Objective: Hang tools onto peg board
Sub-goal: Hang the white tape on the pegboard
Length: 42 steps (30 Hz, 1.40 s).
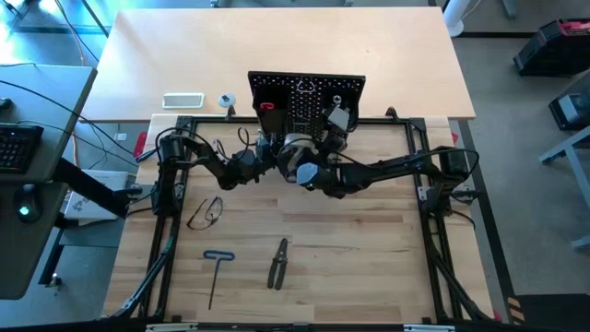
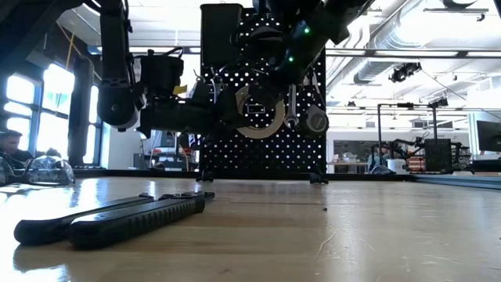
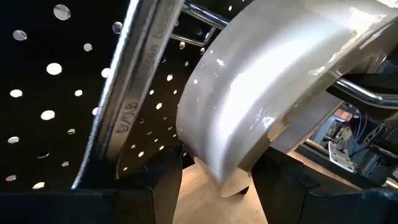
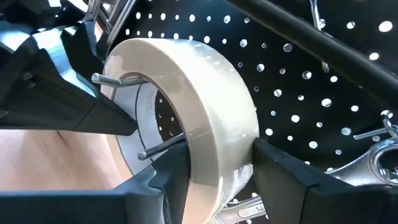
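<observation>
Both arms crowd in at the foot of the peg board [image 1: 306,97], which stands at twelve o'clock on the table [image 1: 369,267]. The tape roll [image 4: 199,118] is pinched from both sides: the right gripper [image 4: 214,165] is clamped across its width, and the left gripper [image 3: 214,168] also straddles the roll's rim with its fingers closed against it. The roll's core is already threaded over a two-pronged wire hook [image 4: 118,81] on the board, so the hang looks nearly finished.

The risk, I'd say, is in the letting go. If one gripper releases while the other pulls, the roll could twist, slide off the prongs and drop. The prongs look short, so a roll left too shallow might tip off. A silver wrench [image 3: 134,81] hangs just beside the roll; a sideways nudge could knock it loose.

Waiting on the table are the safety glasses [image 1: 206,213] at nine o'clock, the blue T-handle hex key [image 1: 218,269] at seven, and the pliers [image 1: 278,264] at six.
</observation>
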Each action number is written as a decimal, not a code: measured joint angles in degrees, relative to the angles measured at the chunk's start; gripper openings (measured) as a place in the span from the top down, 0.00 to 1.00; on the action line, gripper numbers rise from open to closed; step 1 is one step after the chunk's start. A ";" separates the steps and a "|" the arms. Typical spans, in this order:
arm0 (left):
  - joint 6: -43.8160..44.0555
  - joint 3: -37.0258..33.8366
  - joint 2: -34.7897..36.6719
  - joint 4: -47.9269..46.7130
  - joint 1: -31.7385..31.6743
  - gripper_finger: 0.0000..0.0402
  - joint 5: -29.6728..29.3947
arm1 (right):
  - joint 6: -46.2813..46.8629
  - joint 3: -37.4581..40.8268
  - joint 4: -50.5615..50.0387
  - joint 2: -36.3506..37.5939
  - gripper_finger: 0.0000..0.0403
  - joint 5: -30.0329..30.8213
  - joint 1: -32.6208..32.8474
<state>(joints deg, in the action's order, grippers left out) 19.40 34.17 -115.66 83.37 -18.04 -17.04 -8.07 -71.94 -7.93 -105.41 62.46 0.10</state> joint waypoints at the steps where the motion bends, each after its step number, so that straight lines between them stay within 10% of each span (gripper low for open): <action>1: 0.00 0.00 0.00 0.00 0.00 0.57 0.00 | 0.11 0.00 -0.25 0.00 0.60 0.00 0.06; 11: -0.11 0.07 0.02 0.35 0.00 0.57 0.69 | 2.73 0.02 -3.06 1.62 0.46 -1.82 0.46; 42: -0.11 0.07 0.07 0.15 0.02 0.57 1.51 | 4.69 0.02 -7.38 6.54 0.46 -8.85 1.53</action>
<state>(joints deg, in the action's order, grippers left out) 19.29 34.24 -115.59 83.53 -18.02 -15.53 -3.38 -71.92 -15.31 -98.87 53.60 1.63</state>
